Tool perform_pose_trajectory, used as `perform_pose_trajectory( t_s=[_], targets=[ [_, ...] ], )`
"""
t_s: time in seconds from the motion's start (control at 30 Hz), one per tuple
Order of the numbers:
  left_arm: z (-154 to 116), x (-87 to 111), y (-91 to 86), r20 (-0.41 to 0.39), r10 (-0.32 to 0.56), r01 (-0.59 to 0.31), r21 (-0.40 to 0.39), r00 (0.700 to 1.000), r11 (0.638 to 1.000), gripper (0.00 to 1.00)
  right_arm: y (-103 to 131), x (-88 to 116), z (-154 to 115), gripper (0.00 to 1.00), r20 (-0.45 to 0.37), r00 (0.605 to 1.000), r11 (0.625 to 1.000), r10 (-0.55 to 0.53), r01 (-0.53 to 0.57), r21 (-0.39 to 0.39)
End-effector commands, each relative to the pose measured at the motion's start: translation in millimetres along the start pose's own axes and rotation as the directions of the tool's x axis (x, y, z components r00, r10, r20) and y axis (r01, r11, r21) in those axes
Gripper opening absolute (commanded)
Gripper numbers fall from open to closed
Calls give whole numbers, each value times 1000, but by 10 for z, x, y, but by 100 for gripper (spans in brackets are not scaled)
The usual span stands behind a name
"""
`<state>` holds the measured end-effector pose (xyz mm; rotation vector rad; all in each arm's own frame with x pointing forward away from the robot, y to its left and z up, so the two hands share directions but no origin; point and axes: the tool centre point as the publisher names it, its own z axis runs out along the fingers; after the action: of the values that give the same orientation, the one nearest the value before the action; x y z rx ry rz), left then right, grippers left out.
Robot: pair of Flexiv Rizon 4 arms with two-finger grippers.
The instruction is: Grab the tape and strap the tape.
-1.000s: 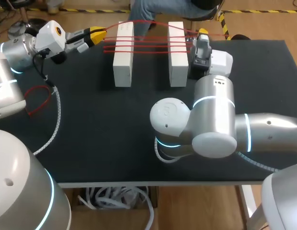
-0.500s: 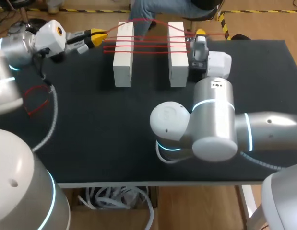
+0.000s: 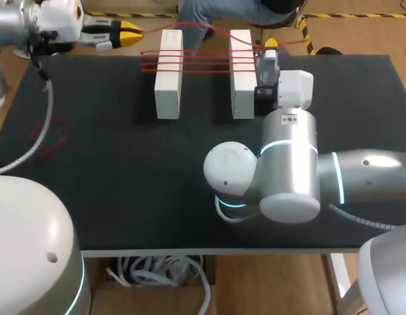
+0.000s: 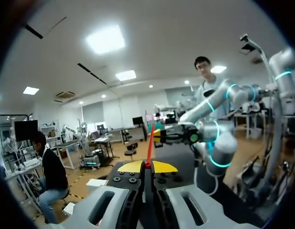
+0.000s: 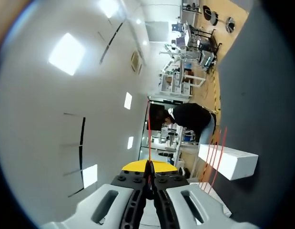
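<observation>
Pinching red tape (image 4: 150,143): left jaws and right jaws, both clamped.

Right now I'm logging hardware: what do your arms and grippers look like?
My left arm and right arm are rounded silver-white shells with cyan joint rings; a white ribbed cable runs along the left one. The left gripper and right gripper have black fingers with yellow tips.

We note black table (image 3: 124,197), matte dark top. Two white blocks stand directly on it near far edge: left block (image 3: 168,92) and right block (image 3: 242,95). We see both upright, long sides parallel, side by side, well apart, bare tabletop strip between them.
</observation>
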<state>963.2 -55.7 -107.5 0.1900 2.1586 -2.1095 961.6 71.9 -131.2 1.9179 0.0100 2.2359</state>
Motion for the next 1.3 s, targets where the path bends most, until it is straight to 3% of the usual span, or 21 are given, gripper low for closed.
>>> perform_pose_trajectory(
  t_s=[0.03, 0.23, 0.37, 0.4, 0.5, 0.53, 0.6, 0.63, 0.67, 0.73, 0.77, 0.9, 0.93, 1.0, 1.03, 1.07, 1.13, 1.17, 1.2, 1.27, 1.3],
  targets=[
    [-15, -11, -76, -6, -4, 4, -118, 1000, 993, 0, 7, -6, 50, 0, -20, 999, 999, -35, 36, 2],
    [1, -15, -101, -10, -7, 4, -254, 1000, 967, 0, 5, -15, 73, 0, -36, 997, 998, -63, 64, 11],
    [37, -37, -105, -49, -13, -6, -369, 999, 929, 0, -28, -22, 65, 0, -39, 998, 998, -44, 46, 36],
    [45, -39, -106, -44, -11, -5, -363, 999, 932, 0, -35, -19, 61, 0, -42, 998, 998, -44, 46, 38],
    [69, -53, -125, -66, -16, -15, -451, 998, 892, 0, -35, -19, 61, 0, -42, 998, 998, -44, 46, 38],
    [76, -61, -124, -88, -25, -25, -520, 996, 854, 0, -35, -19, 61, 0, -42, 998, 998, -44, 46, 38],
    [84, -66, -137, -64, -20, -17, -530, 998, 848, 0, -35, -19, 61, 0, -42, 998, 998, -44, 46, 38],
    [91, -70, -138, -86, -22, -32, -575, 996, 817, 0, -35, -19, 61, 0, -42, 998, 998, -44, 46, 38],
    [98, -70, -144, -59, -13, -22, -554, 998, 833, 0, -35, -19, 61, 0, -42, 998, 998, -44, 46, 38],
    [105, -70, -148, -81, -10, -42, -618, 997, 785, 0, -35, -19, 61, 0, -42, 998, 998, -44, 46, 38],
    [112, -67, -154, -58, -4, -31, -608, 998, 793, 0, -35, -19, 61, 0, -42, 998, 998, -44, 46, 38],
    [123, -57, -149, -58, 6, -44, -684, 998, 728, 0, -35, -19, 61, 0, -42, 998, 998, -44, 46, 38],
    [129, -52, -143, -40, 8, -32, -672, 999, 740, 0, -35, -19, 61, 0, -42, 998, 998, -44, 46, 38],
    [116, -52, -141, -47, 6, -38, -703, 999, 711, 0, -35, -19, 61, 0, -42, 998, 998, -44, 46, 38],
    [118, -49, -139, -38, 9, -33, -694, 999, 719, 0, -35, -19, 61, 0, -42, 998, 998, -44, 46, 38],
    [112, -48, -145, -43, 11, -38, -720, 999, 693, 0, -35, -19, 61, 0, -42, 998, 998, -44, 46, 38],
    [108, -40, -144, -31, 9, -29, -717, 999, 696, 0, -35, -19, 61, 0, -42, 998, 998, -44, 46, 38],
    [99, -35, -146, -47, 9, -40, -744, 999, 667, 0, -35, -19, 61, 0, -42, 998, 998, -44, 46, 38],
    [95, -26, -147, -38, 10, -35, -734, 999, 678, 0, -35, -19, 61, 0, -42, 998, 998, -44, 46, 38],
    [85, -12, -155, -51, 8, -44, -757, 999, 652, 0, -35, -19, 61, 0, -42, 998, 998, -44, 46, 38],
    [90, -2, -163, -48, 8, -41, -751, 999, 660, 0, -35, -19, 61, 0, -42, 998, 998, -44, 46, 38]
  ],
)
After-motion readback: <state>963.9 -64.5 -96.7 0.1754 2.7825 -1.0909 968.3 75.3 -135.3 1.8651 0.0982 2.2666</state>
